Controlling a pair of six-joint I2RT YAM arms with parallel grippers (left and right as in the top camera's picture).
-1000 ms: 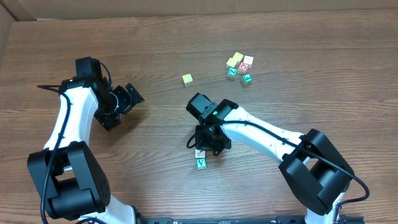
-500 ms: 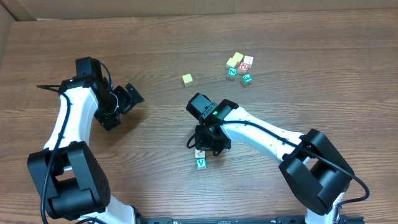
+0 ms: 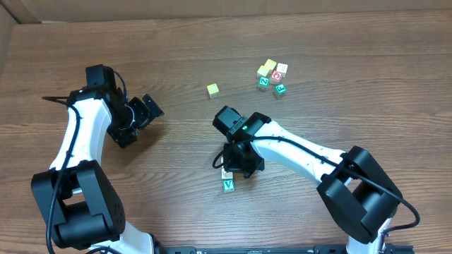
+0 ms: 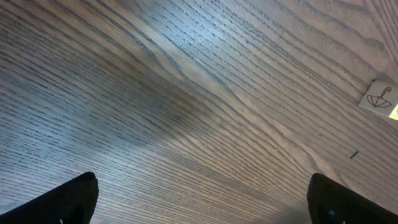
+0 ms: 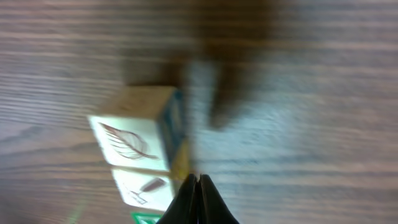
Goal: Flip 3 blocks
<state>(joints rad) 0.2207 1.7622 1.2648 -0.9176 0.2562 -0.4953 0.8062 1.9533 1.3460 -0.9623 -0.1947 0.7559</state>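
Working beside the white-faced wooden cubes [image 5: 132, 138], your right tool [image 5: 198, 183] is clenched empty, left tool [image 4: 204, 200] released; flipping looks unfinished.

Even overhead light; blurred right-wrist view.

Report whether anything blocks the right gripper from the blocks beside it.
Nothing visible does. The right gripper, shut, sits close beside the leaf-faced block, with the second white block and the green V block lined up just past it. Only bare table surrounds them.
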